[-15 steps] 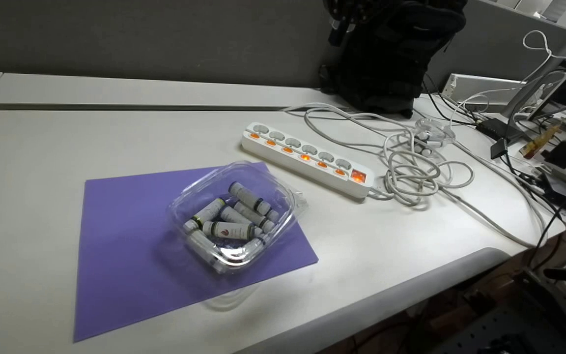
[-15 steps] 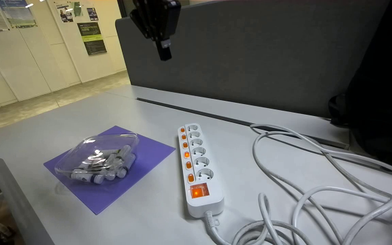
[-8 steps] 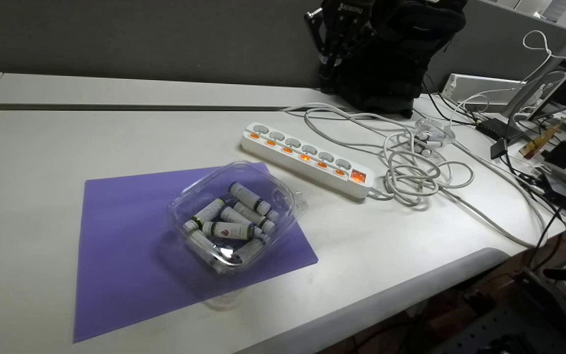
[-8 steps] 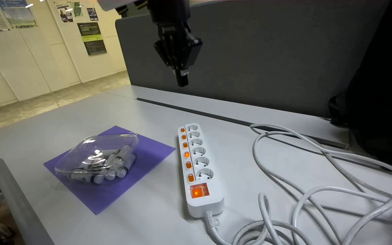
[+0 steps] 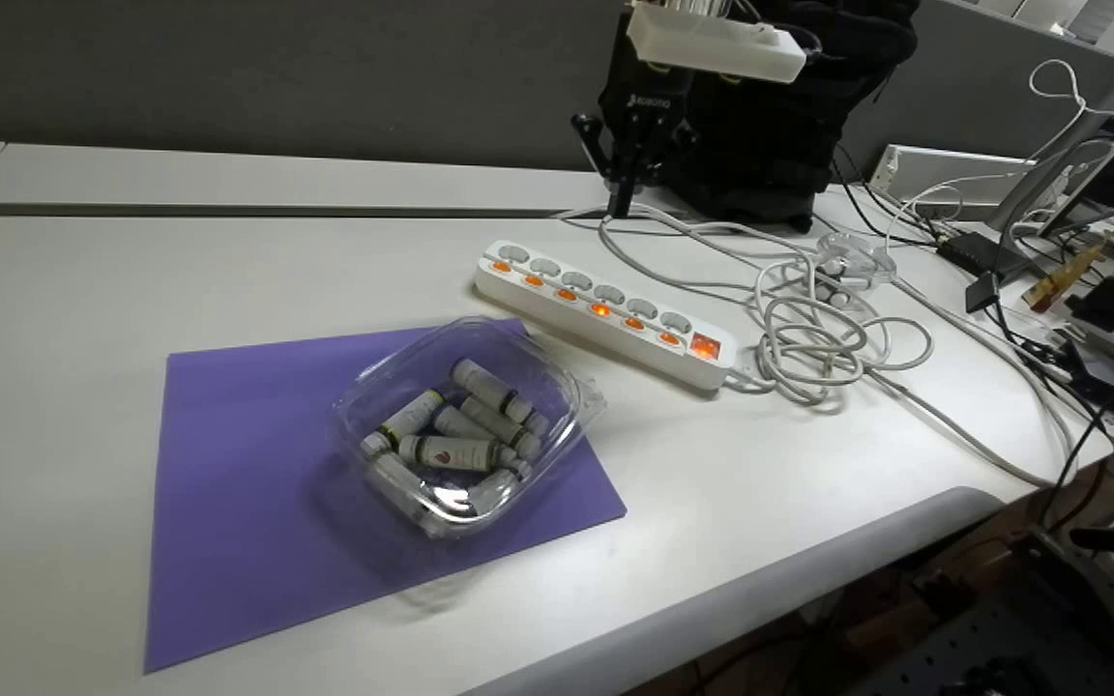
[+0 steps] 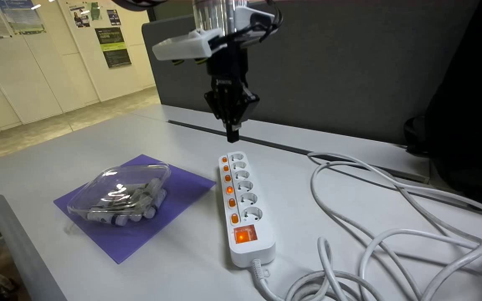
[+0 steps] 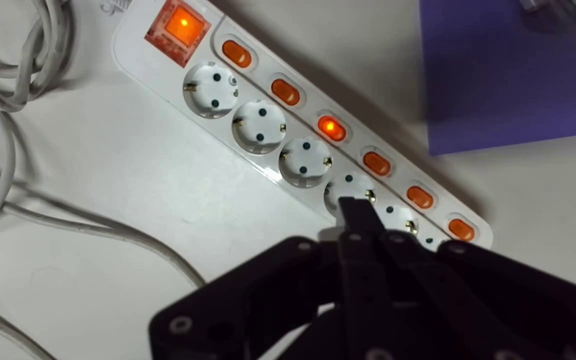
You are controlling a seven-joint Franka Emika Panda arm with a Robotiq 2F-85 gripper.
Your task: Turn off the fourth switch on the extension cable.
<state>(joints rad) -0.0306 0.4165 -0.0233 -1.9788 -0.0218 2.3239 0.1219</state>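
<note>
A white table (image 5: 54, 290) spreads below the gripper (image 6: 233, 137), with a long narrow slot (image 5: 257, 210) running behind the gripper in both exterior views. Below the gripper and apart from it lies the white extension cable (image 5: 615, 324), its 6 sockets facing up. A flat purple sheet (image 5: 238, 503) lies to the left of the gripper in both exterior views, and at its upper right in the wrist view. The white cord (image 7: 9, 155) lies in loops, mostly right of the gripper in both exterior views. In an exterior view a small clear container (image 5: 855, 261) sits among those loops, and a black backpack (image 5: 775, 145) stands behind and right of the gripper.
</note>
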